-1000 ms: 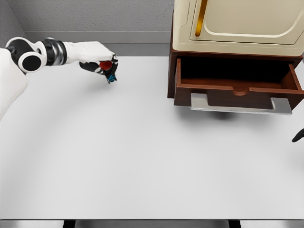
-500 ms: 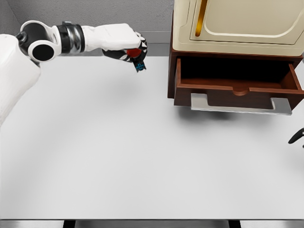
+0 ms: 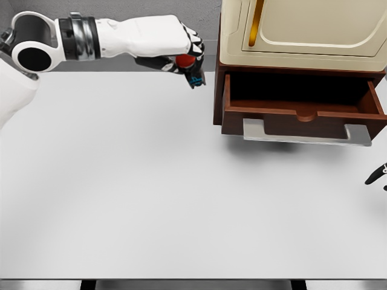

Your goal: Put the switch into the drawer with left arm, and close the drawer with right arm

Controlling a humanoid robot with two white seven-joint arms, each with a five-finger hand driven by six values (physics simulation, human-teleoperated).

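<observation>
left hand [image 3: 175, 48] has carried the switch [image 3: 190, 67] right across the table [image 3: 151, 193], fingers [image 3: 192, 42] wrapped round it, open drawer [image 3: 302, 99] now just right of them, drop-in looks next

right hand [image 3: 376, 176] barely peeks in, can't tell its fingers

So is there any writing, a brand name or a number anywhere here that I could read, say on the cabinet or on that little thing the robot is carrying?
None: no readable text shows in this view.
The cabinet, its open drawer and the table are plain.
The switch in the left hand is too small for its blue marking to be read.
</observation>
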